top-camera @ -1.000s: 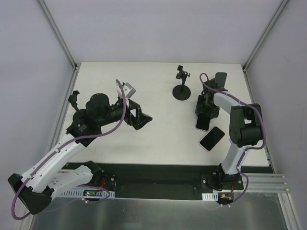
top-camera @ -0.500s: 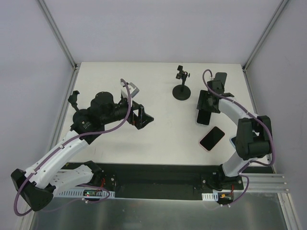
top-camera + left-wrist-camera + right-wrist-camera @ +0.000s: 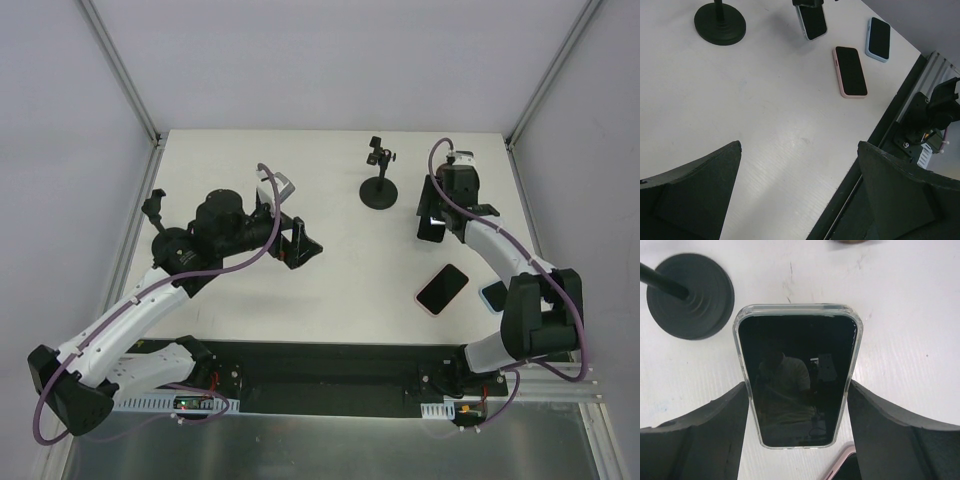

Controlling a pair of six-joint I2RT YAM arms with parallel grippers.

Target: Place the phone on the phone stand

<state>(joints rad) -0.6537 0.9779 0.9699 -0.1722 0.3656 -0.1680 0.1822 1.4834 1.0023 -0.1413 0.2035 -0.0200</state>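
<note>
White worktop [image 3: 330, 300] in a grey-walled enclosure with aluminium frame posts [image 3: 120, 65] at the back corners. A black rail [image 3: 330, 378] along the near edge carries both arm bases.

Near to far:
- Left gripper [image 3: 303, 248]: left of centre, jaws wide apart, nothing between them. Its wrist view shows bare worktop and part of the black rail between the two fingers [image 3: 695, 195].
- Pink-cased phone [image 3: 442, 289]: flat, screen up, on the right side, lying diagonal.
- Blue-cased phone [image 3: 879, 39]: flat, screen up, just right of the pink one and not touching it. From the top view it is partly hidden by the right arm's elbow.
- Right gripper [image 3: 432, 212]: clamped on the clear-cased phone [image 3: 797, 375], one finger on each long edge, dark screen facing the wrist camera. In the left wrist view the phone hangs off the gripper and looks clear of the worktop, with a shadow beside it.
- Phone stand [image 3: 379, 190]: black, round base with a thin post and a small clamp head, upright near the far edge. The held phone is just right of its base, not touching it and not on the stand.
</note>
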